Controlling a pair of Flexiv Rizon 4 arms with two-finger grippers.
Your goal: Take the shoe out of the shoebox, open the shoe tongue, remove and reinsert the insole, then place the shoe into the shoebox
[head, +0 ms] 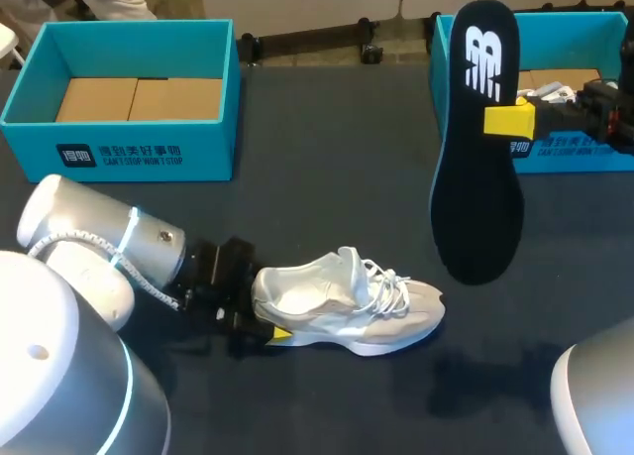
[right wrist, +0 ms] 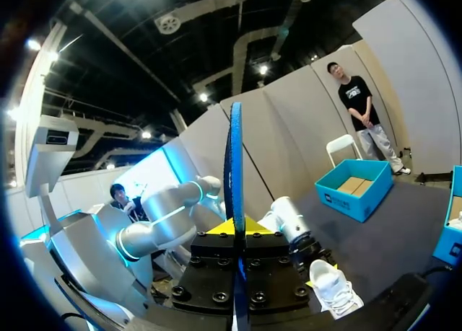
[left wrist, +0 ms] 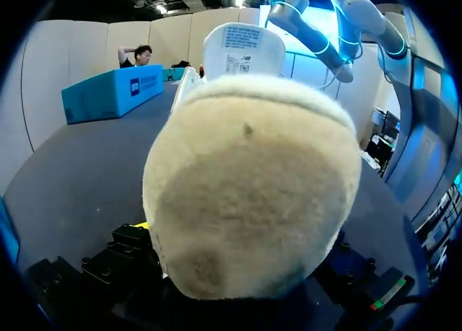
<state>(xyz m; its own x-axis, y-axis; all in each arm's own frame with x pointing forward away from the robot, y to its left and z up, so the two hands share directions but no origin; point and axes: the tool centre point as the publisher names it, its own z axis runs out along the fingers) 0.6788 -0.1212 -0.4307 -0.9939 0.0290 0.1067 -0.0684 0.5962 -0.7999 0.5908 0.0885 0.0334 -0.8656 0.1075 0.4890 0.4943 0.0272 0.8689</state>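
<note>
Left wrist view: the fuzzy cream heel [left wrist: 253,194] of the sneaker [head: 347,304] fills the space between your left gripper [head: 263,318] fingers. They sit on either side of it, so I read that claw as clamped on the heel. That's your anchor, don't release it. Past the heel the tongue [left wrist: 242,50] stands up, label side showing, and the mouth looks open.

The step in hand, as I judge it, is putting the insole back in. Your right gripper [head: 509,120] is closed flat on the black insole [head: 477,177], gripping above its middle. It hangs near upright in the air, wide toe end down and logo end up. That's well apart from the sneaker, in front of the right shoebox [head: 575,19].

Bring the toe end low and tilt it shallow. Feed it under the tongue toward the toe, clear of the loose laces [head: 388,282]. It will likely flex, so push in short strokes.

The sneaker is white and sits on its sole on the dark table [head: 337,148], toe toward your right. The left shoebox [head: 208,153] is open at the far left.
</note>
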